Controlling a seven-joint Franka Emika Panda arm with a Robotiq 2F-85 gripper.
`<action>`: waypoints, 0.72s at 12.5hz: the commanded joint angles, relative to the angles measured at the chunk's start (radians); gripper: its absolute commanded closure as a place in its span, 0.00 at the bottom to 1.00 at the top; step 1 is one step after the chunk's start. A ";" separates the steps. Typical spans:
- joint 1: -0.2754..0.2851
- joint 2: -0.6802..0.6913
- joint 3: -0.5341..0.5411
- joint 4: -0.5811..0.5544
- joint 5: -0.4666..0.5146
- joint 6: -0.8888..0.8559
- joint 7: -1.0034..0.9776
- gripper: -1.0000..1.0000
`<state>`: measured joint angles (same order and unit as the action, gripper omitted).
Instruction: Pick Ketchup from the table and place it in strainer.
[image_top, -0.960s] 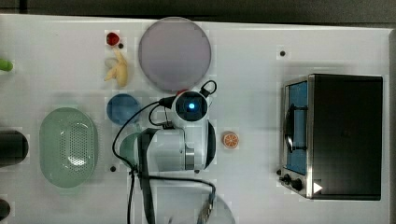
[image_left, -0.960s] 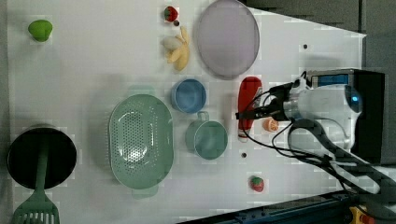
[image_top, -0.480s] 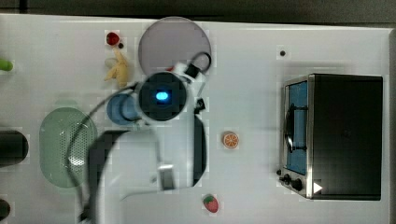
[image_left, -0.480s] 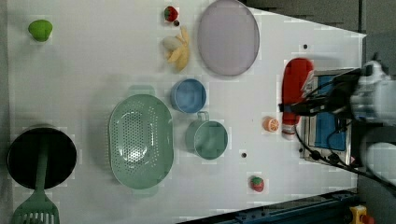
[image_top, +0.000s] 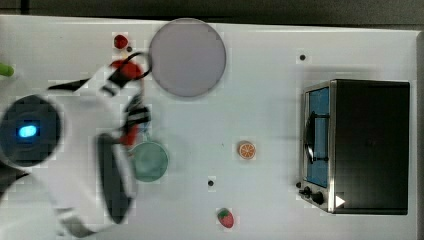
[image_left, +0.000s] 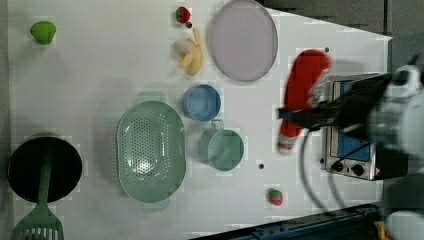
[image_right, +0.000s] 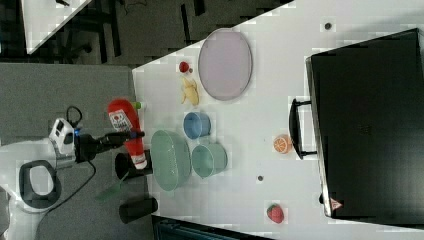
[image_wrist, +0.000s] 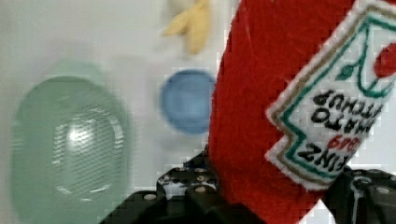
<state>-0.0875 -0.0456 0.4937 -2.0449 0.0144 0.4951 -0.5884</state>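
Above the white table (image_left: 100, 65), the gripper (image_left: 312, 114) is clamping the Ketchup (image_left: 302, 90), hanging clear of the strainer (image_left: 150, 150).

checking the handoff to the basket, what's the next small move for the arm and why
Probably carry the Ketchup on across until it hangs over the strainer, then lower it. The pincer has the bottle clamped and lifted off the table, and in the left view the strainer's bowl lies open with nothing in it.
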 joint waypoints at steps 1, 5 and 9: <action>0.041 0.104 0.111 -0.029 0.003 0.037 0.349 0.39; 0.063 0.258 0.220 -0.029 -0.008 0.213 0.580 0.39; 0.105 0.411 0.223 -0.030 -0.072 0.359 0.639 0.39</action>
<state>0.0314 0.3872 0.7319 -2.0898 -0.0603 0.8218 -0.0312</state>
